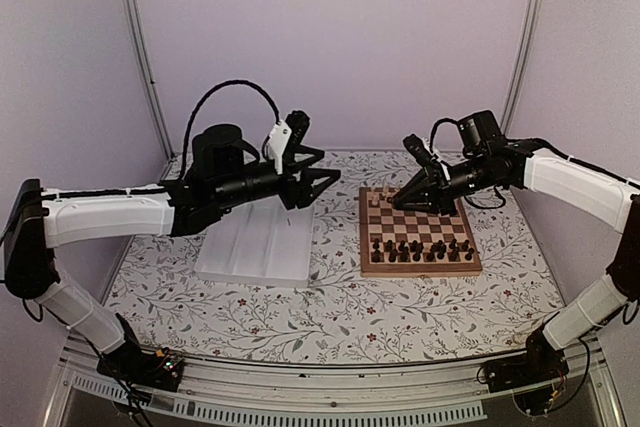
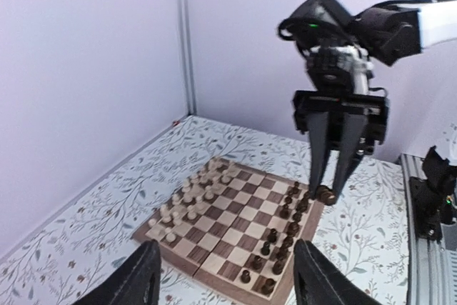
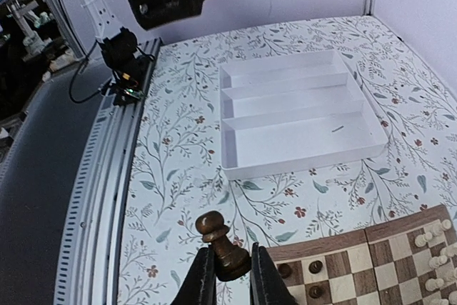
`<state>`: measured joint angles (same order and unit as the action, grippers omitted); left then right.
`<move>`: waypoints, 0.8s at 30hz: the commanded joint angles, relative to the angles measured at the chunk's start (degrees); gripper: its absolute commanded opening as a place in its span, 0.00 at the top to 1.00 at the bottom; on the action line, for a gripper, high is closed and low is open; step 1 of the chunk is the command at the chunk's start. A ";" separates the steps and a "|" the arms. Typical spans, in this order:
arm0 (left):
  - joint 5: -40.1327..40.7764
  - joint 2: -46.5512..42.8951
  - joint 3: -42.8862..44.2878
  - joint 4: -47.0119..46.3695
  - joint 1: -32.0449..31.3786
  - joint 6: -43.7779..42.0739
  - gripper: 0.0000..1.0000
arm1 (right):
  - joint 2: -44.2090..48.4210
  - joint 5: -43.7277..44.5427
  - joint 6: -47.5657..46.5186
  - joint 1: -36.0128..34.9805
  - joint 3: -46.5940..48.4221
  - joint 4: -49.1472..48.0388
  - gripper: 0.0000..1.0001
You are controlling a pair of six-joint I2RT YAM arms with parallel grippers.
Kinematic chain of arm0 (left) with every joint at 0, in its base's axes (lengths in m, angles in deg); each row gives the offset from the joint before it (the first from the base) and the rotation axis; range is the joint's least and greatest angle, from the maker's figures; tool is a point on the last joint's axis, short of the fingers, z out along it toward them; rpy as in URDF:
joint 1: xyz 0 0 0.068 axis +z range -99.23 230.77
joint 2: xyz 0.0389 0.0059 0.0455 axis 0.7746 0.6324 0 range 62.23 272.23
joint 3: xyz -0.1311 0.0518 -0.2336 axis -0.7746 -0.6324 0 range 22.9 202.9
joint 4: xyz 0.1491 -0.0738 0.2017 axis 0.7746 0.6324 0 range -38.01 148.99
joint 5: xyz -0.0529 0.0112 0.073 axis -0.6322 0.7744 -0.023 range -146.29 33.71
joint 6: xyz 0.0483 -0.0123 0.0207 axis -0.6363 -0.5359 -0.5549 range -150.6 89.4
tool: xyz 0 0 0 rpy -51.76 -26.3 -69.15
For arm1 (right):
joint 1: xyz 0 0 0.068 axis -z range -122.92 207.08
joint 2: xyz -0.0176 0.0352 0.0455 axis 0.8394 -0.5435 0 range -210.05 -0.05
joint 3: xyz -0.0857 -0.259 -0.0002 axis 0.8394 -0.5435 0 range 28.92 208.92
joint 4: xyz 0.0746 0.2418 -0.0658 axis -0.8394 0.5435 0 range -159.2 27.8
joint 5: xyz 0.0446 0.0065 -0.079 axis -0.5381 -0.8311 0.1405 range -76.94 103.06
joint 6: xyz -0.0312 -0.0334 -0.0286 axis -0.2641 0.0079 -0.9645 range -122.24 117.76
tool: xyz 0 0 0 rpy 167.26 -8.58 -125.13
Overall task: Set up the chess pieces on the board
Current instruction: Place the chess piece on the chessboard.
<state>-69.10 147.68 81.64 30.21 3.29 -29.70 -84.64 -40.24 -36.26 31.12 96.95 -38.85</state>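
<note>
The board (image 1: 420,215) lies right of centre on the flowered cloth. Dark chess pieces (image 1: 420,247) stand in its two near rows. In the left wrist view the dark chess pieces (image 2: 285,241) fill the right side of the board (image 2: 235,226). My right gripper (image 3: 230,276) is shut on the base of a dark pawn (image 3: 221,242), which leans left above the board's (image 3: 335,242) corner. The left wrist view shows that pawn (image 2: 327,194) hanging over the dark side's far corner. My left gripper (image 2: 227,283) is open and empty, held high above the tray.
Pale wooden pieces (image 2: 187,201) fill the board's far rows. A white compartment tray (image 1: 255,247) sits left of the board, under my left gripper (image 1: 322,187). The metal rail (image 3: 93,198) runs along the table's near edge. Walls close in the back and both sides.
</note>
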 commanded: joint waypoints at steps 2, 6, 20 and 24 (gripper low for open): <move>-13.54 5.42 4.41 -6.54 -4.24 -11.42 0.44 | -1.68 -15.73 5.51 1.94 1.69 -0.98 0.86; -17.89 10.61 11.02 1.49 -5.94 -16.23 0.50 | -1.95 -18.03 5.80 1.92 1.67 -0.99 0.86; -21.83 19.42 22.38 13.49 -7.46 -18.11 0.72 | -1.24 -18.42 5.78 1.94 0.96 -0.95 0.85; -21.54 19.93 22.99 14.14 -7.46 -18.18 0.80 | -0.71 -17.59 5.55 2.00 0.58 -1.06 0.85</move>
<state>-90.15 166.87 102.78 41.95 -3.23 -47.38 -86.06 -57.44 -30.86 32.87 97.15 -39.11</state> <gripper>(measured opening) 0.225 0.151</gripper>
